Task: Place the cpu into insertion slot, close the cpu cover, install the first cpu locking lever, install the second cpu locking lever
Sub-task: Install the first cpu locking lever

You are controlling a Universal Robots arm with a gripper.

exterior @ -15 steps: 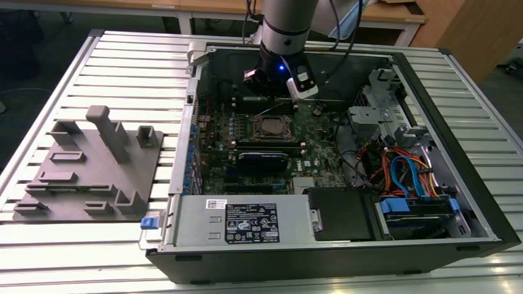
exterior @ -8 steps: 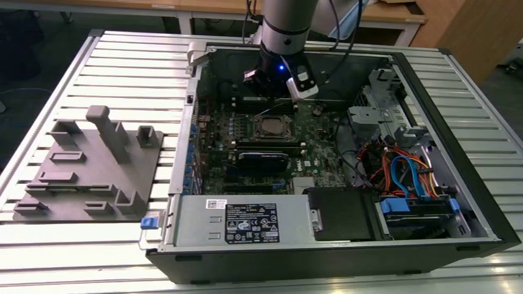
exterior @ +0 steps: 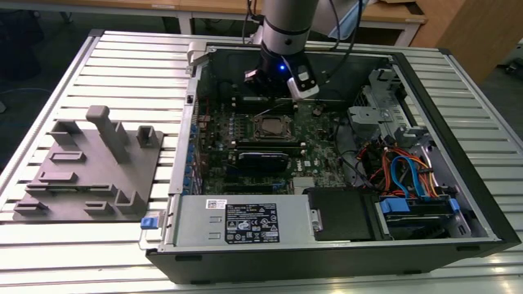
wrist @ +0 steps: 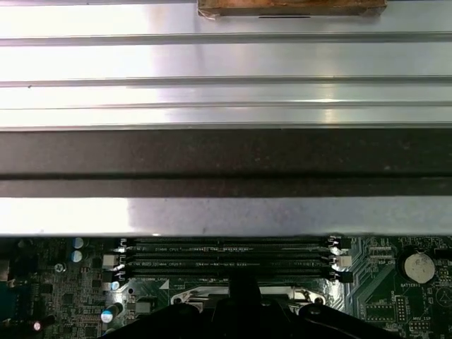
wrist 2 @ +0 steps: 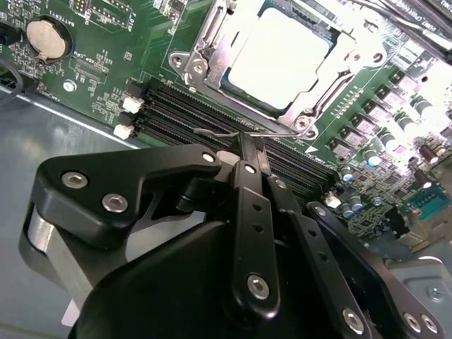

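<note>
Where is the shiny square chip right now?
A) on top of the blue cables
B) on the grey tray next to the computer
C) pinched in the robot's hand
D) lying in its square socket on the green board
D: in the second wrist view the cpu lies flat on the green board, framed by the cpu cover, with the hand apart from it.

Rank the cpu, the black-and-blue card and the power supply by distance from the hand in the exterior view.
1. cpu, mid-board, right by the hand.
2. black-and-blue card, farther down the board.
3. power supply, along the case's camera-side edge.
</note>
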